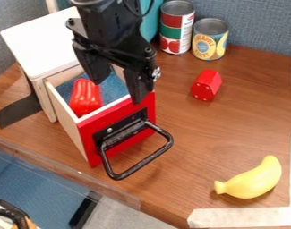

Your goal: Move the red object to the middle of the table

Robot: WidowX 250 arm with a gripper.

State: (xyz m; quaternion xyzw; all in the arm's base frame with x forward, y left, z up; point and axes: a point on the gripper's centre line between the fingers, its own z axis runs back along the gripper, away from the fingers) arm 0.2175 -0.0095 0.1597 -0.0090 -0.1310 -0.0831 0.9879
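Where drawer gapes, seemingly pepper lies.

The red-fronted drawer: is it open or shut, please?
Open: the drawer juts out from the white-topped cabinet, and its blue interior shows from above.

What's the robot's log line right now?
gripper: open, over drawer | red pepper: in drawer | red block: on table | banana: on table
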